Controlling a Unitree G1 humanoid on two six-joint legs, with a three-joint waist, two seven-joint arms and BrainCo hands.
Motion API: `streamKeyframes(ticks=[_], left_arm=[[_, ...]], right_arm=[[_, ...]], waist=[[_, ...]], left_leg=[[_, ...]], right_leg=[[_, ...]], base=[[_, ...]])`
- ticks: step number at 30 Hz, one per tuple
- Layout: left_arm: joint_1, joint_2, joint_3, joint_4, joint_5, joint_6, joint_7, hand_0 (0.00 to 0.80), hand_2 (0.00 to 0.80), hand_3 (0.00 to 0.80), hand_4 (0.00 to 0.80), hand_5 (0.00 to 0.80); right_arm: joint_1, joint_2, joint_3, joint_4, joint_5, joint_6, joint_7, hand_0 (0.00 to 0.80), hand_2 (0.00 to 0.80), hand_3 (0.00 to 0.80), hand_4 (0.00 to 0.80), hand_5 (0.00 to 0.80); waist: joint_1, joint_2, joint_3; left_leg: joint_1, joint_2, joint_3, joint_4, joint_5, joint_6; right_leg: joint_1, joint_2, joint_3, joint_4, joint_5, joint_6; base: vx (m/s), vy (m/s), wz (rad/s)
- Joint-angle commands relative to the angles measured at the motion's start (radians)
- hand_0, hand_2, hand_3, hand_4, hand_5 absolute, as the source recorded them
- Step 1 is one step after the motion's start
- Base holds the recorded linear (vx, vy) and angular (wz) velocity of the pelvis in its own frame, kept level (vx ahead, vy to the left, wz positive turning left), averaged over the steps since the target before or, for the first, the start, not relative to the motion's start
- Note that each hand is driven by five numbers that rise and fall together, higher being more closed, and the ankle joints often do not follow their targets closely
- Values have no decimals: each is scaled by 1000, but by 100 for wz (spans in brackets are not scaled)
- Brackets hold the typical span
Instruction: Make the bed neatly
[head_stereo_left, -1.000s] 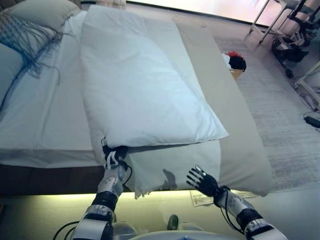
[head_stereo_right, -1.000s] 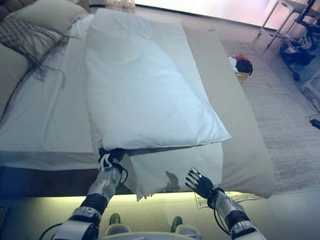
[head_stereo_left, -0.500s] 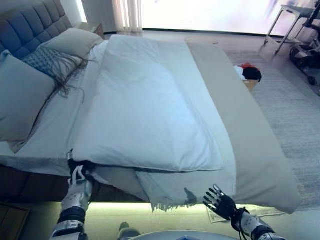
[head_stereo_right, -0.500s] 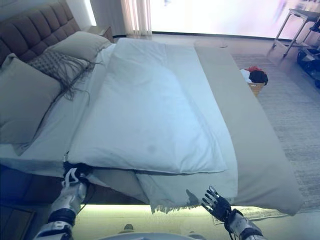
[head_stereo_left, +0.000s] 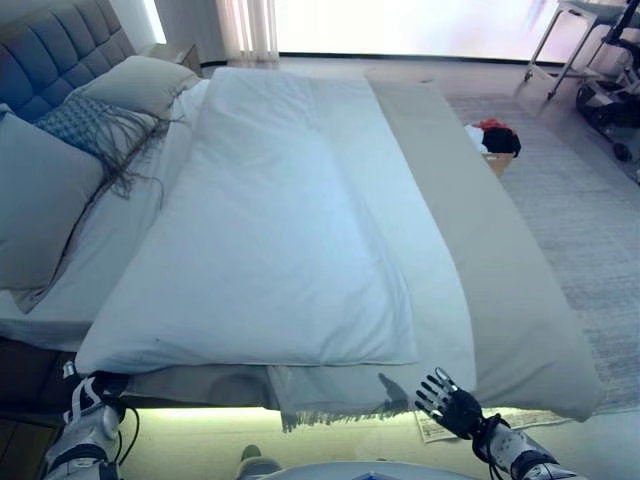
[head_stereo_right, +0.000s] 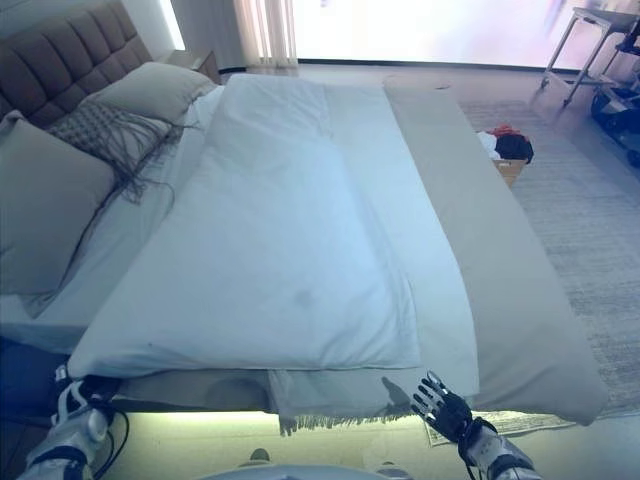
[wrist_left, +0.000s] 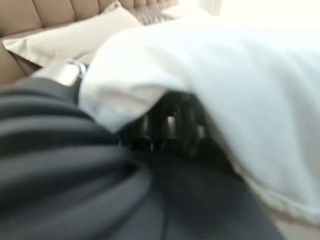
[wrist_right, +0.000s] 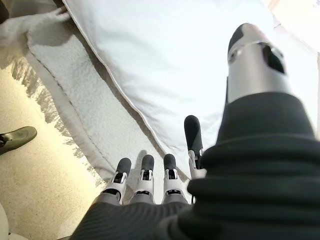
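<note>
Duvet (head_stereo_left: 270, 230) now spread wider across the bed (head_stereo_left: 520, 300), its near-left corner drawn toward the pillows (head_stereo_left: 40, 200) since a second ago. We see the left hand (head_stereo_left: 85, 400) curled around that corner, while the right hand (head_stereo_left: 452, 405) hangs splayed and empty below the fringed blanket (head_stereo_left: 340, 395). We judge the near edge almost squared.
</note>
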Motion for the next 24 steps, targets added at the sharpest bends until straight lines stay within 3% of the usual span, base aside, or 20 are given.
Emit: streamKeyframes(ticks=[1, 5, 9, 11, 13, 14, 15, 17, 20, 21, 22, 23, 24], left_arm=[[87, 310, 221, 64, -82, -113, -72, 800, 800, 800, 800, 800], [69, 213, 173, -4, -53, -114, -65, 800, 800, 800, 800, 800], [38, 150, 105, 19, -28, -83, -78, 800, 800, 800, 800, 800], [50, 104, 94, 11, -6, -81, -75, 800, 800, 800, 800, 800], [72, 46, 82, -15, 18, -81, -75, 800, 800, 800, 800, 800], [77, 17, 66, -26, 33, -83, -74, 800, 800, 800, 800, 800], [76, -13, 40, -35, 50, -82, -77, 800, 800, 800, 800, 800], [70, -76, -24, -61, 70, -91, -63, 800, 800, 800, 800, 800], [68, -152, -92, -70, 83, -90, -69, 800, 800, 800, 800, 800], [70, -174, -101, -70, 97, -80, -79, 800, 800, 800, 800, 800], [70, -192, -107, -71, 118, -75, -85, 800, 800, 800, 800, 800], [62, -203, -115, -75, 131, -70, -80, 800, 800, 800, 800, 800], [46, -213, -135, -84, 140, -65, -61, 800, 800, 800, 800, 800]], right_arm=[[-43, -47, -36, 98, 17, -28, 20, 0, 0, 0, 0, 0], [-43, -44, -69, 94, 25, -33, 2, 0, 0, 0, 0, 0], [-65, -40, -92, 86, 37, -43, -18, 0, 0, 0, 0, 0], [-86, -30, -107, 82, 29, -46, -20, 0, 0, 0, 0, 0], [-100, -9, -98, 68, 21, -54, -32, 0, 0, 0, 0, 0], [-100, 1, -91, 62, 17, -61, -34, 0, 0, 0, 0, 0], [-99, 7, -85, 57, 24, -60, -26, 0, 0, 0, 0, 0], [-98, 9, -80, 56, 23, -63, -16, 0, 0, 0, 0, 0], [-121, 8, -76, 65, 38, -69, -13, 0, 0, 0, 0, 0], [-132, 1, -89, 76, 31, -66, -14, 0, 0, 0, 0, 0], [-136, -1, -103, 84, 19, -71, -16, 0, 0, 0, 0, 0], [-137, -3, -114, 87, 17, -85, -23, 0, 0, 0, 0, 0], [-140, -7, -122, 85, 34, -96, -43, 0, 0, 0, 0, 0]], waist=[[130, 24, -52], [131, 17, -39], [128, 16, -1], [137, 20, 17], [136, 32, 33], [129, 33, 37], [117, 26, 39], [105, 10, 43], [120, 7, 65], [122, 6, 74], [127, 5, 81], [124, 3, 89], [109, -5, 105]], left_leg=[[-25, -53, 4, 0, -49, 18], [-8, -86, -10, 8, -64, 45], [-18, -149, -37, 57, -106, 92], [-9, -177, -33, 57, -120, 113], [0, -194, -37, 40, -108, 136], [-2, -202, -47, 37, -101, 146], [-7, -214, -55, 35, -95, 154], [-26, -236, -66, 37, -84, 152], [-77, -237, -47, 46, -58, 130], [-97, -240, -27, 44, -44, 118], [-112, -231, 13, 49, -38, 110], [-129, -218, 81, 70, -34, 104], [-153, -185, 181, 122, -43, 93]], right_leg=[[26, -96, -24, 6, -40, 63], [33, -127, -14, 17, -22, 73], [-5, -212, 11, 93, 41, 72], [-43, -233, 6, 200, 64, 77], [-88, -183, 32, 359, 7, 60], [-108, -125, 59, 404, -46, 44], [-122, -41, 80, 405, -91, 30], [-123, 56, 90, 335, -125, -10], [-103, 69, 59, 253, -142, -35], [-87, 90, 66, 205, -142, -44], [-69, 86, 39, 177, -138, -46], [-56, 79, 10, 163, -137, -50], [-49, 71, -22, 160, -142, -61]], base=[[-7, 133, 2], [-14, 180, 2], [-49, 198, 5], [-80, 236, 2], [-93, 208, 2], [-79, 85, -4], [-57, 12, -14], [-80, -27, -8], [-130, -37, 50], [-109, -55, 50], [-110, -46, 34], [-159, -14, 32], [-169, -2, 38]])
